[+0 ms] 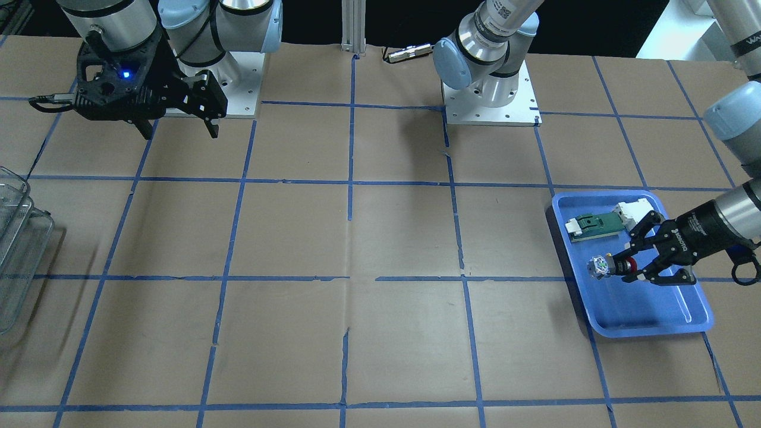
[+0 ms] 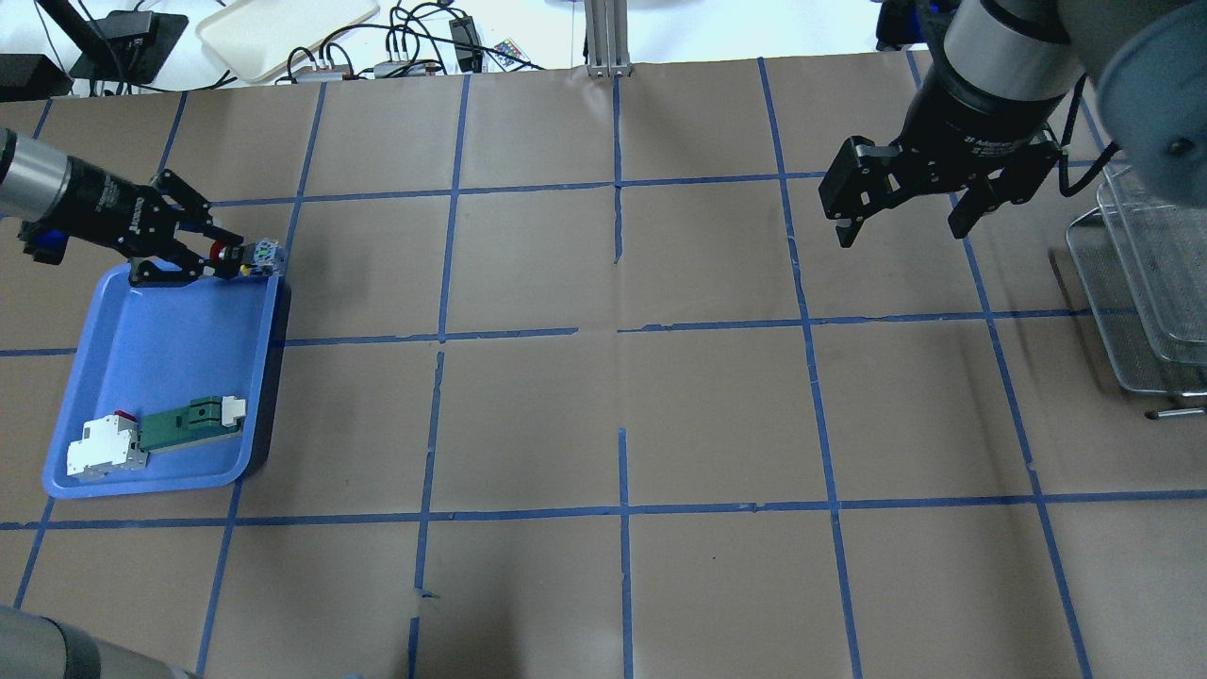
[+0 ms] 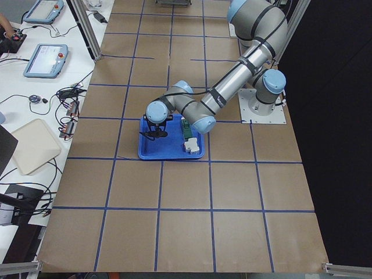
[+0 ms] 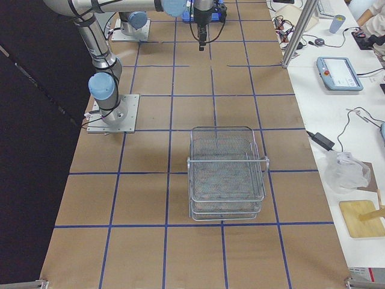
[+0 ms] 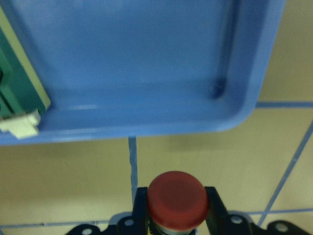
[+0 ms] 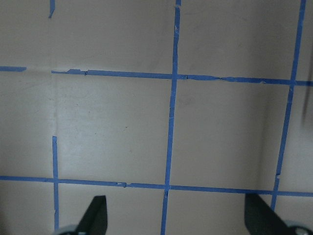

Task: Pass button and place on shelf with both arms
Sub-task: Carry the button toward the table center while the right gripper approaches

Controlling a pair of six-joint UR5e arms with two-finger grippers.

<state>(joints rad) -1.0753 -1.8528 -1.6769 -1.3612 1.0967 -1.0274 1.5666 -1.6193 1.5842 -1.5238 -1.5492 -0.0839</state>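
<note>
My left gripper point(image 1: 627, 263) is shut on the button point(image 1: 601, 266), gripping its black collar just behind the red cap. It holds the button sideways above the blue tray's corner. The overhead view shows the same left gripper point(image 2: 229, 256) and button point(image 2: 261, 254). In the left wrist view the red cap point(image 5: 177, 198) sits between the fingers. My right gripper point(image 2: 901, 234) is open and empty, high over the table near the shelf side; it also shows in the front view point(image 1: 178, 132). The clear tiered shelf point(image 2: 1146, 283) stands well inside the table's edges and shows whole in the right side view point(image 4: 225, 171).
The flat blue tray point(image 2: 160, 358) holds a green-and-white board part point(image 2: 165, 434) at its near end; this part also shows in the front view point(image 1: 600, 224). Brown paper with blue tape lines covers the table point(image 2: 613, 405). Cables and a cream tray lie beyond the far edge.
</note>
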